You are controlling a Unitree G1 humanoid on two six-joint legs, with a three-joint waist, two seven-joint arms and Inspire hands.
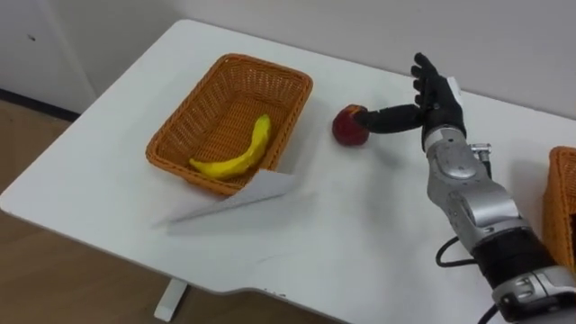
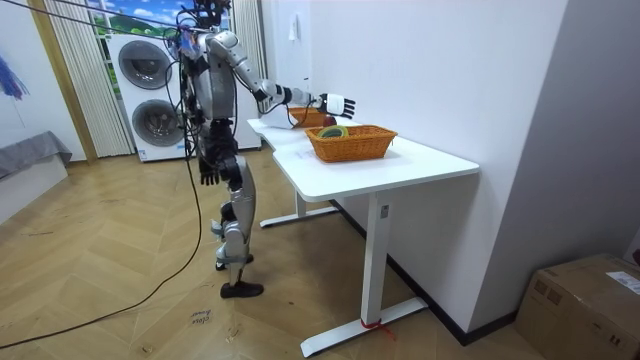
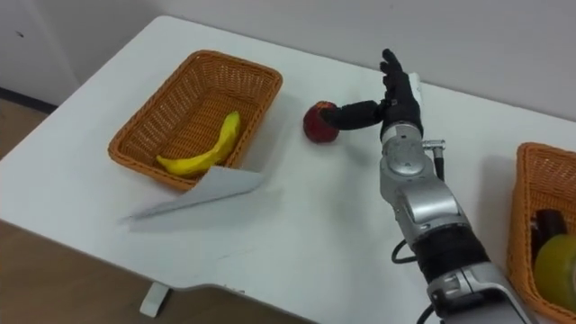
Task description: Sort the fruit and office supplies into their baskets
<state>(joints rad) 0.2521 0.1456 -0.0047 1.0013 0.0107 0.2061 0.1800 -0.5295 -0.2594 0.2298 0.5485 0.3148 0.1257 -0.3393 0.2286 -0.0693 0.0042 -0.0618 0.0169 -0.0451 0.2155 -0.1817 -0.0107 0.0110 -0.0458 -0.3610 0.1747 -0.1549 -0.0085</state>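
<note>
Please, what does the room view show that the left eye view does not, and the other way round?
Room view: the robot stands beside the white table, its left hand hanging by the hip, with stacked washing machines behind it and a cardboard box on the floor.
Left eye view: a banana lies in the left basket, a white sheet rests against its near corner, and the right hand, fingers straight, has its thumb over the red apple.
Both: the table, the right hand held out over it, the left basket and the right basket.

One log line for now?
right hand: open, thumb over apple on table | banana: in left basket | paper: against basket rim | left hand: hanging at side
</note>
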